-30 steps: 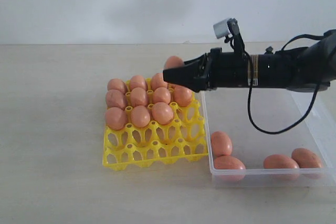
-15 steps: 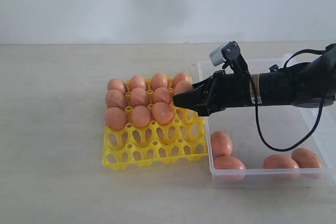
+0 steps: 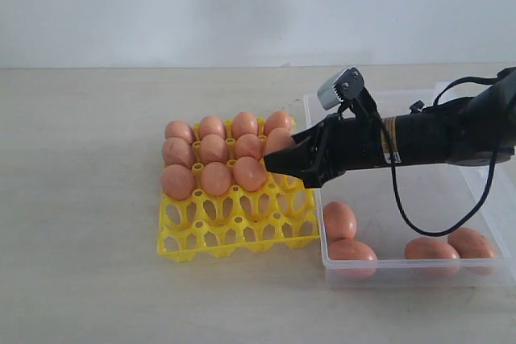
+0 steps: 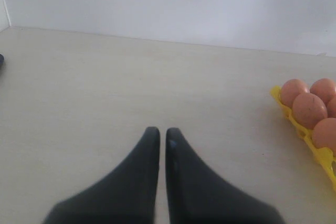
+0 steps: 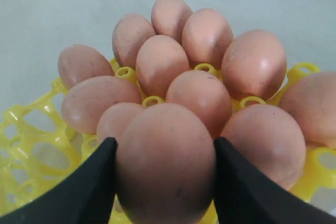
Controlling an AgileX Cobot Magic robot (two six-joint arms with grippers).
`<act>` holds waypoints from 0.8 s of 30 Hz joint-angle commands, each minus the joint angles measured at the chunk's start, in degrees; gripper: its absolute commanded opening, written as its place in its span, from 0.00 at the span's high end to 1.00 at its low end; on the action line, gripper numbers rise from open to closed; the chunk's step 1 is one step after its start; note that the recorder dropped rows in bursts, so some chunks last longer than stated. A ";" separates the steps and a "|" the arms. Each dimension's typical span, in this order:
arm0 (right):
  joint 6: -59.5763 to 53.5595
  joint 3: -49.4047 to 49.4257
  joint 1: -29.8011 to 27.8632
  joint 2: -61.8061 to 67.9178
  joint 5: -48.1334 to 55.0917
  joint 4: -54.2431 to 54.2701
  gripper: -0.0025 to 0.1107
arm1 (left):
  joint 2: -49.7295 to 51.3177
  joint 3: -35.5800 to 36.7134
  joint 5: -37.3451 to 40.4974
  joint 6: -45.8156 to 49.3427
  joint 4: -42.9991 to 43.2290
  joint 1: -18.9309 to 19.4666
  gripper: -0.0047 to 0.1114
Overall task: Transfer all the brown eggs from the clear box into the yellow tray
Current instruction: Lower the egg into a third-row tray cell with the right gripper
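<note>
With right hand (image 3: 278, 160) gripping an egg (image 5: 165, 161) over the tray's (image 3: 234, 231) 3 o'clock edge, lower slowly into the empty cup (image 3: 289, 183) there, keep clear of seated eggs (image 3: 214, 149), then release gently.

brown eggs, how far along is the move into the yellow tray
Done: about eleven eggs sit in the yellow tray. In hand: the right pincer holds one egg over the tray. Left: four eggs lie in the clear box.
</note>
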 commanded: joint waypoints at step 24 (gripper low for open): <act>-4.30 0.14 2.59 -0.06 13.00 -1.87 0.98 | -0.18 0.21 0.01 0.23 -0.03 0.05 0.92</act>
